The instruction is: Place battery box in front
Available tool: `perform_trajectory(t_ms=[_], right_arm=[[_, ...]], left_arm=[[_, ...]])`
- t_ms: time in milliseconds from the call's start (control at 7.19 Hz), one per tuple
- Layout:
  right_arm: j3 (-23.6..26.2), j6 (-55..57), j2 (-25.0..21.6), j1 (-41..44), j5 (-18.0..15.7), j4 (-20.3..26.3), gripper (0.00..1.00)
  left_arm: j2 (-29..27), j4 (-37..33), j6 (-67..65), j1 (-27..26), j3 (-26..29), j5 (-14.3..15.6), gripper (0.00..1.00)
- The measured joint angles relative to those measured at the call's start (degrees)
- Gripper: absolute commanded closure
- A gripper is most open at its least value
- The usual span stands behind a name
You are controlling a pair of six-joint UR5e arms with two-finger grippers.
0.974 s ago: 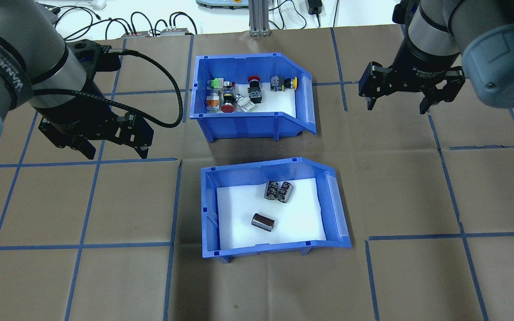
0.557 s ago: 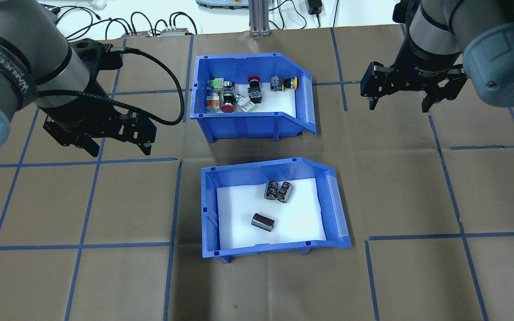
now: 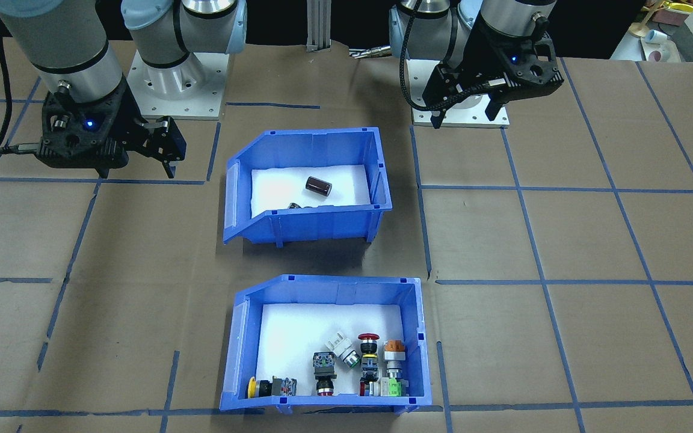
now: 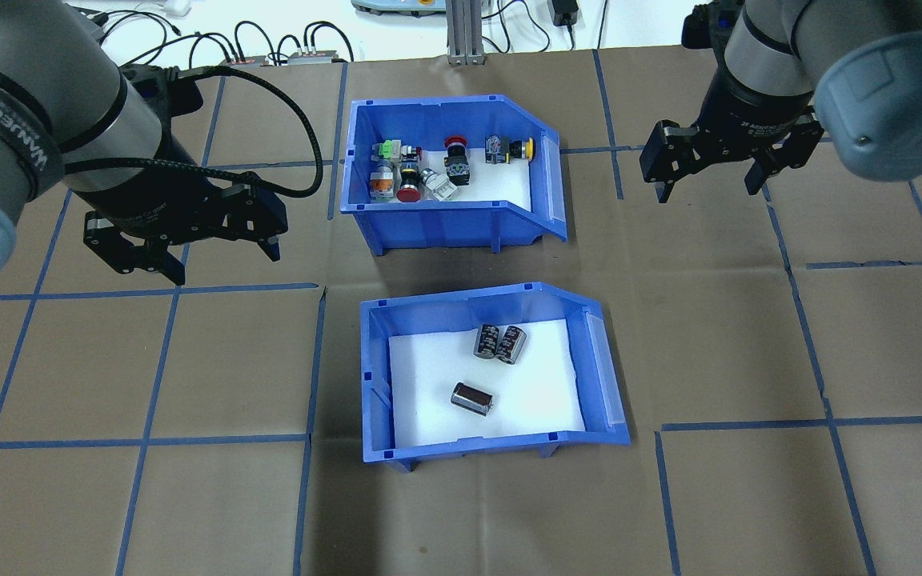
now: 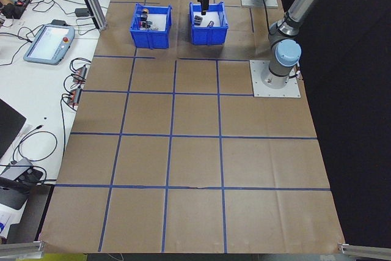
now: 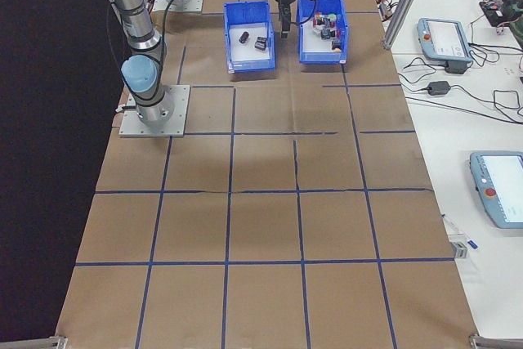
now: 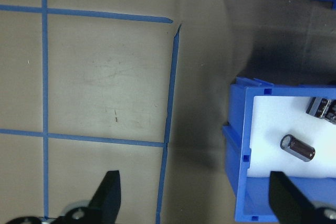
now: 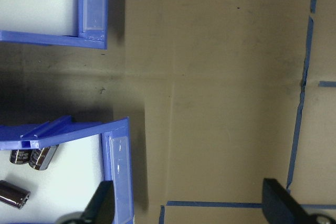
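Observation:
The battery box (image 4: pixel 374 376) is a blue open-top bin with a white liner, standing on the near half of the table in the overhead view. Three dark cells lie in it, one alone (image 4: pixel 471 398) and a pair (image 4: pixel 500 343). In the front-facing view the battery box (image 3: pixel 322 225) is the bin closer to the robot. My left gripper (image 4: pixel 225 264) hovers open and empty to the box's far left. My right gripper (image 4: pixel 707 190) hangs open and empty beyond the box's right end. The left wrist view shows the box's corner (image 7: pixel 236 145), and the right wrist view shows its sloped end (image 8: pixel 118 171).
A second blue bin (image 4: pixel 445 220) with colourful push-button switches stands just beyond the battery box, a narrow gap between them. Brown paper with a blue tape grid (image 4: pixel 149 360) covers the table. Cables and devices (image 4: pixel 269 48) lie past the far edge.
My left gripper has shifted a little to the right and turned. My right gripper has edged slightly left and away. Both bins are where they were.

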Motion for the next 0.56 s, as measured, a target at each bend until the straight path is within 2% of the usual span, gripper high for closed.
perform_trajectory(t_ms=[278,557], right_arm=[[-2.72,-9.43,2.95,0.34,0.11,0.12,0.00],[-3.98,-19.60,4.96,0.68,0.07,0.02,0.00]], left_arm=[[1.62,0.02,-16.53,-0.53,-3.57,-3.06,0.01],[4.04,2.19,-39.49,-4.31,-9.07,-6.85,0.01]])
